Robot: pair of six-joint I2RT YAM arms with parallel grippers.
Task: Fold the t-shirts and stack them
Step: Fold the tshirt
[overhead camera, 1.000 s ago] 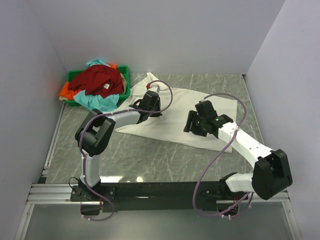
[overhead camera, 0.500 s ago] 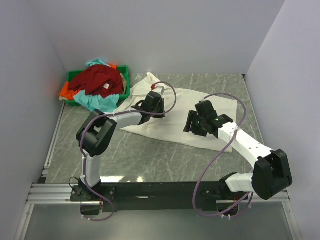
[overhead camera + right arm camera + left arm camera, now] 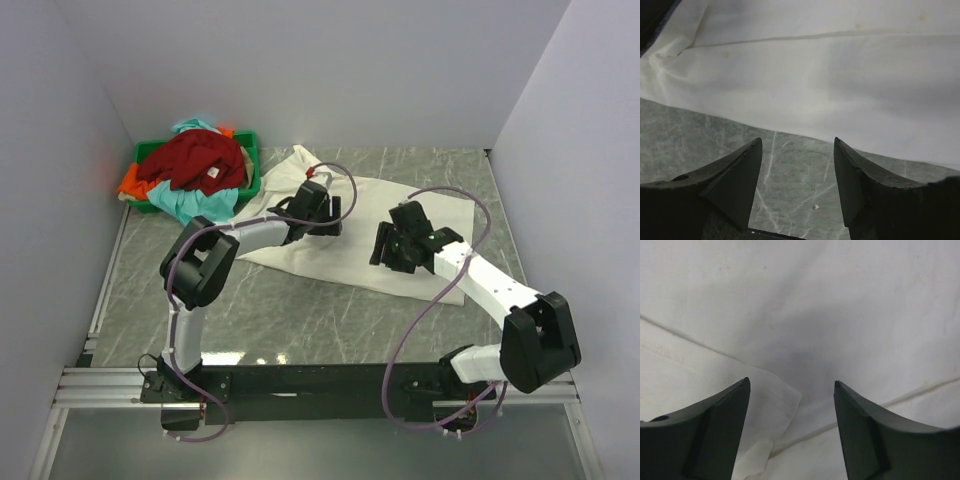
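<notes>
The left end effector (image 3: 791, 384), closed a moment ago, is now shown with jaws apart above the cream-white t-shirt (image 3: 360, 250) spread on the surface (image 3: 300, 315), the cloth judged released, while the right end effector (image 3: 797, 142) is held apart at its near hem.

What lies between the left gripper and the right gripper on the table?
Only the cream-white t-shirt, spread flat, lies between the left gripper and the right gripper. The top external view shows this.

Far-left corner blocked: bin (image 3: 251, 155) heaped with t-shirts (image 3: 195, 160); near table (image 3: 300, 315) passable.
</notes>
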